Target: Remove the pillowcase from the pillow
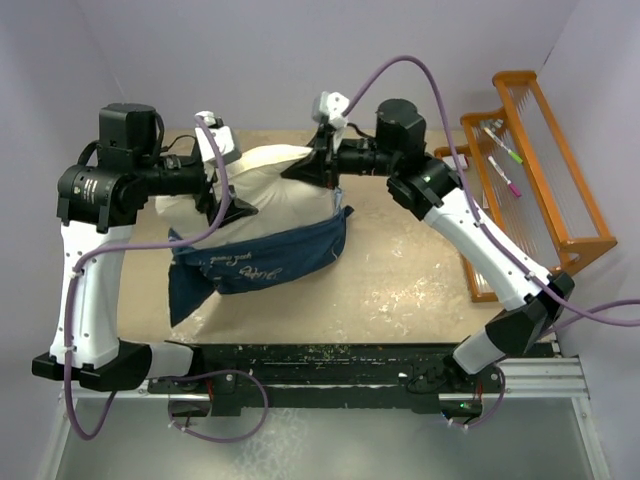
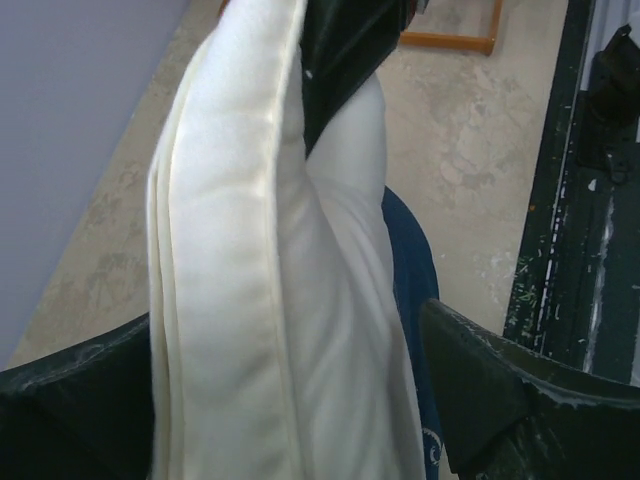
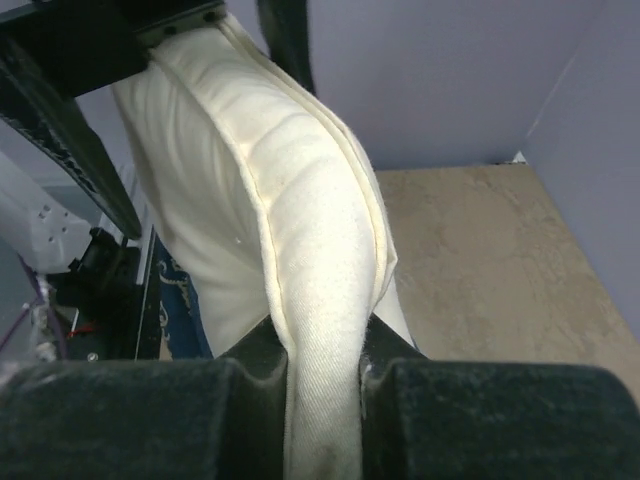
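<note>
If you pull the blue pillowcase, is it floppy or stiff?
Probably floppy: the pillowcase sags and wrinkles around the pillow's near end. Likely light and thin too, since its loose corner droops limp.

Table point(image 1: 400, 285): tan mottled top, pale scuffs toward the near-right. From my top cam, an orange rack point(image 1: 560, 190) sits at the right edge w/ a couple of pens point(image 1: 503, 160) on it. Black rail point(image 1: 330, 362) runs along the near edge. Only cloth near the top is the pillowcase point(image 1: 260, 262), hanging off the pillow point(image 1: 280, 195) at left-centre. Its tail droops to the near-left, but I can't tell if it touches the surface. Far-right part of the top is bare in the right wrist cam.
</note>
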You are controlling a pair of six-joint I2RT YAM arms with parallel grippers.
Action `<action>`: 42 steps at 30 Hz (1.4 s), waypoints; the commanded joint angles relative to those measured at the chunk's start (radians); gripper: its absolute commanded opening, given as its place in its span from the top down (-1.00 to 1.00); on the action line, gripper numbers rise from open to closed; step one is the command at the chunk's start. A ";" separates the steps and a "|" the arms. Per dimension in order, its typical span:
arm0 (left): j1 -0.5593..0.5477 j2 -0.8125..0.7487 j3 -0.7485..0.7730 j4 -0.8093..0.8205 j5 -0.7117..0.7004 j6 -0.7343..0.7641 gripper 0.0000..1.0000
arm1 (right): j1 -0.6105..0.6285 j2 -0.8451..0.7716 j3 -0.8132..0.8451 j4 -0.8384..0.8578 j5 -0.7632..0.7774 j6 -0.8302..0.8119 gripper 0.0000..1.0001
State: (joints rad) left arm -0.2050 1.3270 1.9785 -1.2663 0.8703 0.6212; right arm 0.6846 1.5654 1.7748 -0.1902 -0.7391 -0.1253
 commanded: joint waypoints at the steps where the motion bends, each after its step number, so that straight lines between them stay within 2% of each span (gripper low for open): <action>1: -0.008 -0.054 -0.029 0.023 -0.114 0.017 -0.98 | -0.180 -0.074 -0.160 0.309 0.017 0.252 1.00; 4: -0.007 -0.092 -0.087 0.005 -0.208 0.057 -0.98 | -0.242 -0.134 -0.260 0.388 -0.041 0.286 1.00; 10: 0.010 -0.167 -0.201 0.087 -0.360 0.080 -0.98 | -0.321 -0.193 -0.364 0.346 -0.080 0.230 1.00; 14: 0.067 -0.204 -0.286 0.116 -0.366 0.129 -0.98 | -0.371 -0.234 -0.449 0.405 -0.108 0.262 1.00; 20: 0.142 -0.240 -0.421 0.123 -0.301 0.211 -0.99 | -0.379 -0.251 -0.478 0.445 -0.123 0.300 1.00; 26: 0.149 -0.289 -0.617 0.318 -0.265 0.211 -0.84 | -0.379 -0.252 -0.485 0.464 -0.150 0.335 1.00; 28: 0.148 -0.286 -0.646 0.364 -0.248 0.196 -0.69 | -0.380 -0.253 -0.484 0.466 -0.134 0.346 1.00; 30: 0.149 -0.271 -0.662 0.387 -0.233 0.179 -0.36 | -0.386 -0.253 -0.478 0.484 -0.115 0.375 1.00; 33: 0.150 -0.252 -0.692 0.407 -0.232 0.168 0.58 | -0.404 -0.258 -0.473 0.577 -0.081 0.476 1.00; 34: 0.150 -0.252 -0.711 0.419 -0.240 0.164 0.80 | -0.413 -0.258 -0.467 0.617 -0.066 0.513 1.00; 36: 0.151 -0.264 -0.770 0.444 -0.261 0.164 0.95 | -0.434 -0.258 -0.441 0.696 -0.028 0.601 1.00; 42: 0.154 -0.293 -0.924 0.484 -0.317 0.208 1.00 | -0.536 -0.236 -0.422 1.009 0.124 0.932 1.00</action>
State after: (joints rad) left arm -0.0589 1.0595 1.1221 -0.8265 0.5804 0.8032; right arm 0.2253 1.3376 1.3029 0.4770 -0.7895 0.5262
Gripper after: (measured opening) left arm 0.007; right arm 0.172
